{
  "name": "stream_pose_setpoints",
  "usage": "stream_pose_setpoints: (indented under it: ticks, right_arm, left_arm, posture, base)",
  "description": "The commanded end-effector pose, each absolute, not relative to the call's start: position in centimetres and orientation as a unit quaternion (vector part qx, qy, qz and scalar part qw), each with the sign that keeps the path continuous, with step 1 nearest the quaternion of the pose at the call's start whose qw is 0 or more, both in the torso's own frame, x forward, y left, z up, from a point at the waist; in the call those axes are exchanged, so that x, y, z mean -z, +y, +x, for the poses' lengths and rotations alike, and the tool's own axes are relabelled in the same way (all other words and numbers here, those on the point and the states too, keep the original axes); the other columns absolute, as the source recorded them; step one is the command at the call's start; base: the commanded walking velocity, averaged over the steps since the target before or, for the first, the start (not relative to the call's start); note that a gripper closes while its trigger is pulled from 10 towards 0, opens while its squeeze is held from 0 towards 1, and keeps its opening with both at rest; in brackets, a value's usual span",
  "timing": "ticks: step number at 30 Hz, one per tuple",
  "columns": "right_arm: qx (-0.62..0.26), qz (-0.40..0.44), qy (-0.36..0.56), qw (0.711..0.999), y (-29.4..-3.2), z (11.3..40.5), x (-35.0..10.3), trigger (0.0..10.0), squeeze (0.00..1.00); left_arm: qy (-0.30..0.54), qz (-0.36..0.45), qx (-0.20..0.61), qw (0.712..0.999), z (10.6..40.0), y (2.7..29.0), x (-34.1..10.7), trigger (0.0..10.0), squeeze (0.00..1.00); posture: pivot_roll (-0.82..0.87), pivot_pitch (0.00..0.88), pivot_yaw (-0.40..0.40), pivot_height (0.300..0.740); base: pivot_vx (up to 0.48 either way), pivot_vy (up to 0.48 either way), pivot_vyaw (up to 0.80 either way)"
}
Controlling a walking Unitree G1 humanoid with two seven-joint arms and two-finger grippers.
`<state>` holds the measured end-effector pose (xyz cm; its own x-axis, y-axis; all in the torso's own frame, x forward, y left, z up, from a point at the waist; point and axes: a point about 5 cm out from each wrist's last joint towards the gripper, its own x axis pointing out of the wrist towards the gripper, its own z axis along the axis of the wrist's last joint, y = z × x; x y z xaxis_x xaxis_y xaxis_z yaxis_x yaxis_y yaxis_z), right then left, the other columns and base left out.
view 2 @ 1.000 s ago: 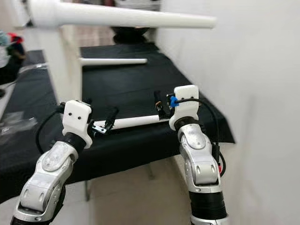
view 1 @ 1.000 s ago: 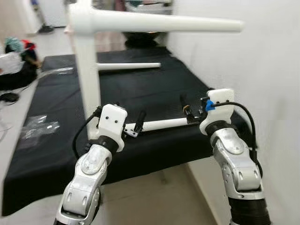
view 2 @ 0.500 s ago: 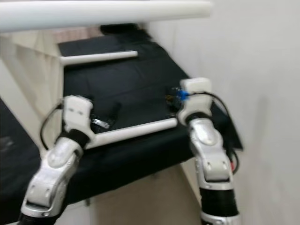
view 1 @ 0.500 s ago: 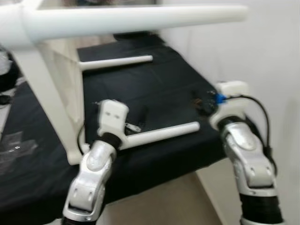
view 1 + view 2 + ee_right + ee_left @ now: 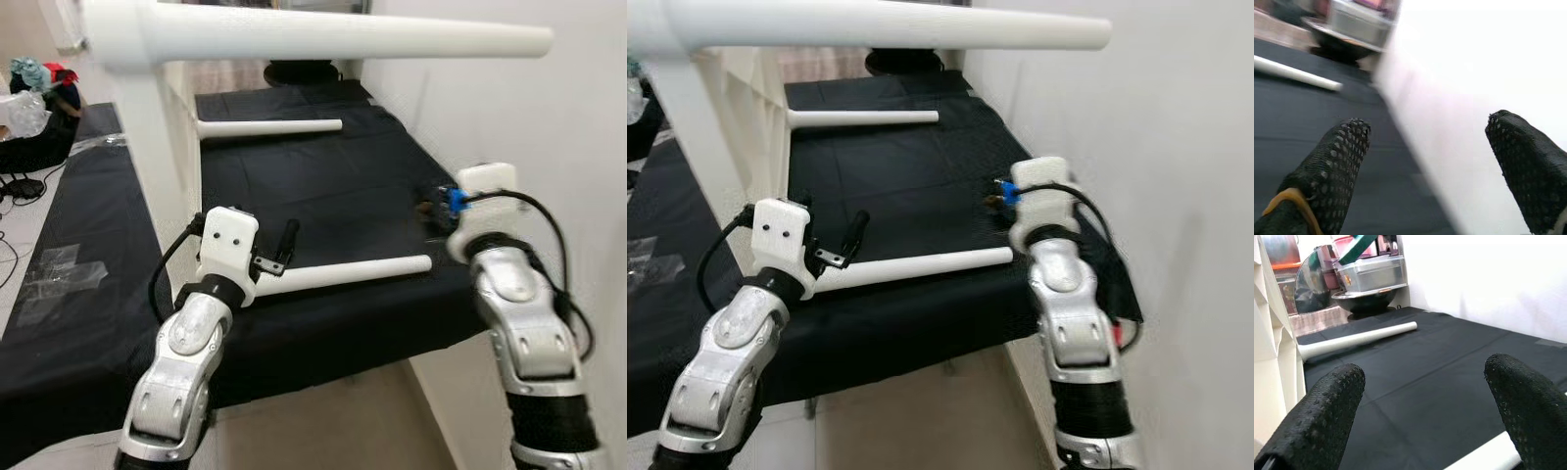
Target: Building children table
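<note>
Nearest the camera, at about 7 o'clock, the left end effector (image 5: 279,257) sits at the near edge of the black-covered tabletop (image 5: 323,186). The left wrist view shows its two black fingers (image 5: 1317,421) spread wide. Part of a white leg fixed to the table frame (image 5: 358,272) lies between them, low by the finger at the 5 o'clock side. I cannot tell whether either finger touches the leg.

That leg lies flat along the tabletop's near edge and runs from the left end effector toward 3 o'clock. Its far end stops just short of the right end effector (image 5: 431,208).

The right end effector hovers at about 3 o'clock, close to the white wall (image 5: 549,127). Its fingers (image 5: 1327,171) are also spread wide and hold nothing, with dark cloth and wall between them.

Further out, at 12 o'clock, a second white leg (image 5: 269,127) lies flat on the cloth. It juts from the white table frame (image 5: 162,166), which stands on the tabletop at 10 to 11 o'clock. Another leg (image 5: 333,39) of that frame reaches across the top of the eye views, high above the cloth.

Beyond the tabletop's far end, the left wrist view shows a dark bowl (image 5: 1369,301) carrying a clear lidded container (image 5: 1369,271). At 9 o'clock, clear plastic wrapping (image 5: 49,279) lies on the cloth.
</note>
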<state>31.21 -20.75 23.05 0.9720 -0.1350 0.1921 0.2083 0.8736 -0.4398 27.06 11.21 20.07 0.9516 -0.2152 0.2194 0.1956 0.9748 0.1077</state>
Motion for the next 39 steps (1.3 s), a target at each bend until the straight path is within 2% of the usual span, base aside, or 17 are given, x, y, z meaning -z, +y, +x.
stream_pose_setpoints:
  ticks: [1, 4, 6, 8, 9, 10, 11, 14, 15, 17, 18, 23, 26, 28, 31, 35, 39]
  right_arm:
    - [0.089, -0.249, -0.09, 0.96, -20.4, 31.4, -23.3, 10.0, 0.0]
    - [0.097, -0.273, -0.107, 0.951, -20.6, 31.3, -24.0, 10.0, 0.0]
    - [0.113, -0.323, -0.147, 0.928, -20.9, 31.1, -25.4, 10.0, 0.0]
    - [0.116, -0.336, -0.16, 0.921, -21.0, 31.0, -25.9, 10.0, 0.0]
    - [0.117, -0.339, -0.17, 0.918, -21.1, 31.0, -26.3, 10.0, 1.0]
    - [0.117, -0.339, -0.17, 0.918, -21.1, 31.0, -26.3, 10.0, 1.0]
    - [0.114, -0.365, -0.205, 0.901, -20.8, 30.9, -27.3, 10.0, 1.0]
    - [0.114, -0.365, -0.205, 0.901, -20.8, 30.9, -27.3, 10.0, 1.0]
    - [0.107, -0.376, -0.227, 0.892, -20.5, 30.8, -27.9, 10.0, 0.91]
    - [0.107, -0.376, -0.227, 0.892, -20.5, 30.8, -27.9, 10.0, 0.91]
    - [0.106, -0.386, -0.245, 0.883, -20.3, 30.8, -28.5, 10.0, 0.0]
    - [0.129, -0.422, -0.299, 0.846, -20.2, 30.8, -30.9, 10.0, 0.0]
    - [0.134, -0.433, -0.311, 0.835, -20.2, 30.8, -31.5, 10.0, 0.0]
    - [0.143, -0.456, -0.339, 0.81, -20.1, 31.0, -33.1, 10.0, 0.0]
    - [0.143, -0.464, -0.349, 0.802, -20.0, 31.1, -33.6, 10.0, 0.0]
    - [0.096, -0.491, -0.373, 0.782, -18.7, 31.8, -35.0, 10.0, 0.0]
    - [0.086, -0.495, -0.378, 0.777, -18.4, 31.9, -35.3, 10.0, 0.0]
  left_arm:
    - [-0.113, 0.039, 0.102, 0.988, 27.2, 11.1, -20.2, 10.0, 0.0]
    - [-0.113, 0.038, 0.095, 0.988, 27.3, 11.2, -20.2, 10.0, 0.0]
    - [-0.114, 0.038, 0.085, 0.989, 27.4, 11.5, -20.2, 10.0, 0.0]
    - [-0.112, 0.035, 0.08, 0.99, 27.5, 11.6, -20.2, 10.0, 0.0]
    - [-0.111, 0.036, 0.077, 0.99, 27.5, 11.7, -20.1, 10.0, 0.0]
    - [-0.111, 0.036, 0.077, 0.99, 27.5, 11.7, -20.1, 10.0, 0.0]
    - [-0.11, 0.038, 0.074, 0.99, 27.5, 11.7, -20.1, 10.0, 0.0]
    - [-0.11, 0.038, 0.074, 0.99, 27.5, 11.7, -20.1, 10.0, 0.0]
    - [-0.111, 0.039, 0.074, 0.99, 27.5, 11.7, -20.1, 10.0, 0.0]
    - [-0.111, 0.039, 0.074, 0.99, 27.5, 11.7, -20.1, 10.0, 0.0]
    - [-0.11, 0.04, 0.073, 0.99, 27.4, 11.7, -20.1, 10.0, 0.0]
    - [-0.107, 0.038, 0.07, 0.991, 27.2, 11.6, -20.0, 10.0, 0.0]
    - [-0.107, 0.036, 0.07, 0.991, 27.2, 11.5, -20.0, 10.0, 0.0]
    - [-0.106, 0.03, 0.068, 0.992, 27.3, 11.5, -20.1, 10.0, 0.0]
    - [-0.105, 0.028, 0.066, 0.992, 27.3, 11.5, -20.1, 10.0, 0.0]
    - [-0.101, 0.003, 0.042, 0.994, 27.7, 11.6, -20.0, 10.0, 0.0]
    - [-0.101, 0.001, 0.038, 0.994, 27.8, 11.6, -20.0, 10.0, 0.0]
  posture:
    - [0.02, 0.057, -0.052, 0.74]
    - [0.02, 0.058, -0.05, 0.74]
    - [0.02, 0.06, -0.05, 0.74]
    - [0.02, 0.06, -0.05, 0.74]
    - [0.02, 0.06, -0.05, 0.74]
    - [0.02, 0.06, -0.05, 0.74]
    - [0.01, 0.076, -0.052, 0.74]
    - [0.01, 0.076, -0.052, 0.74]
    - [0.01, 0.076, -0.052, 0.74]
    - [0.01, 0.076, -0.052, 0.74]
    - [0.01, 0.083, -0.052, 0.74]
    - [0.01, 0.098, -0.051, 0.74]
    - [0.01, 0.1, -0.053, 0.74]
    - [0.01, 0.107, -0.051, 0.74]
    - [0.01, 0.107, -0.051, 0.74]
    - [0.01, 0.109, -0.053, 0.74]
    - [0.01, 0.105, -0.056, 0.74]
  base:
    - [0.0, 0.0, 0.0]
    - [0.0, 0.0, 0.0]
    - [0.0, 0.0, 0.0]
    - [0.0, 0.0, 0.0]
    - [0.0, 0.0, 0.0]
    - [0.0, 0.0, 0.0]
    - [0.0, 0.0, 0.0]
    - [0.0, 0.0, 0.0]
    - [0.0, 0.0, 0.0]
    - [0.0, 0.0, 0.0]
    - [0.0, 0.0, 0.0]
    - [0.0, 0.0, 0.0]
    - [0.0, 0.0, 0.0]
    - [0.0, 0.0, 0.0]
    - [0.0, 0.0, 0.0]
    - [0.0, 0.0, 0.0]
    - [0.0, 0.0, 0.0]
